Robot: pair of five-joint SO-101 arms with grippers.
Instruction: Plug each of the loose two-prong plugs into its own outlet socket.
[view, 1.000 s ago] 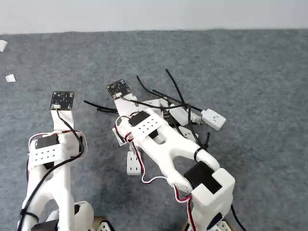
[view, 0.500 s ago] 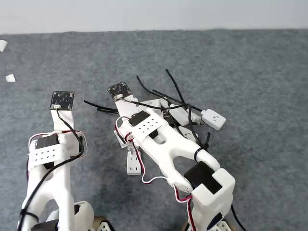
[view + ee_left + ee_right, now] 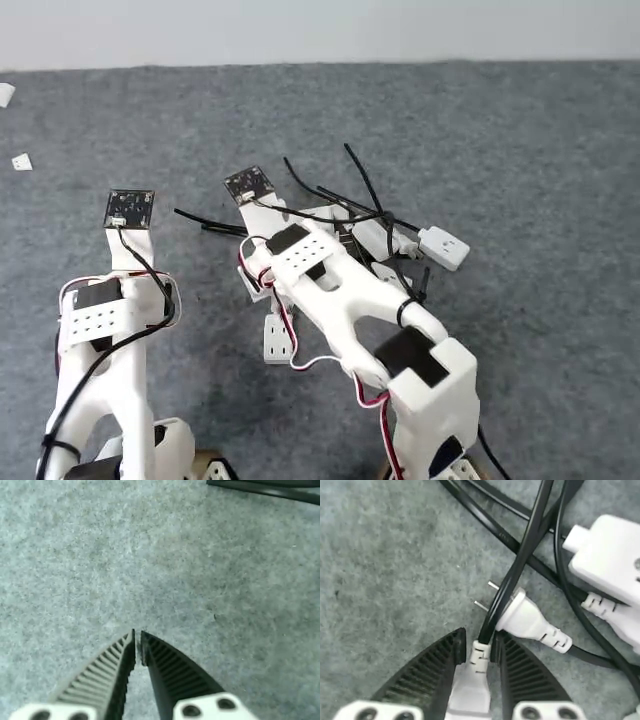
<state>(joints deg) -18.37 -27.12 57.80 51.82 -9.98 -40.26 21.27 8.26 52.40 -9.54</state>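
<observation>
My right gripper (image 3: 479,634) is shut on the ribbed neck of a white plug (image 3: 470,682); its black cable (image 3: 520,555) runs away from the fingers and its prongs are hidden. Just beyond lies a loose white two-prong plug (image 3: 522,617) on the carpet, prongs bare and crossed by that cable. A white outlet block (image 3: 612,560) lies farther off. In the high view the right arm (image 3: 330,285) stands over a tangle of black cables, with a white outlet socket (image 3: 443,247) at the tangle's right end. My left gripper (image 3: 137,632) hangs shut and empty over bare carpet.
Another white socket piece (image 3: 277,338) lies on the grey carpet between the two arms. The left arm (image 3: 110,320) stands at the near left. Two small white scraps (image 3: 21,161) lie at the far left. Black cables (image 3: 330,200) fan out behind the right arm.
The right arm has shifted slightly to the left and away over the cable tangle. The left arm has kept still.
</observation>
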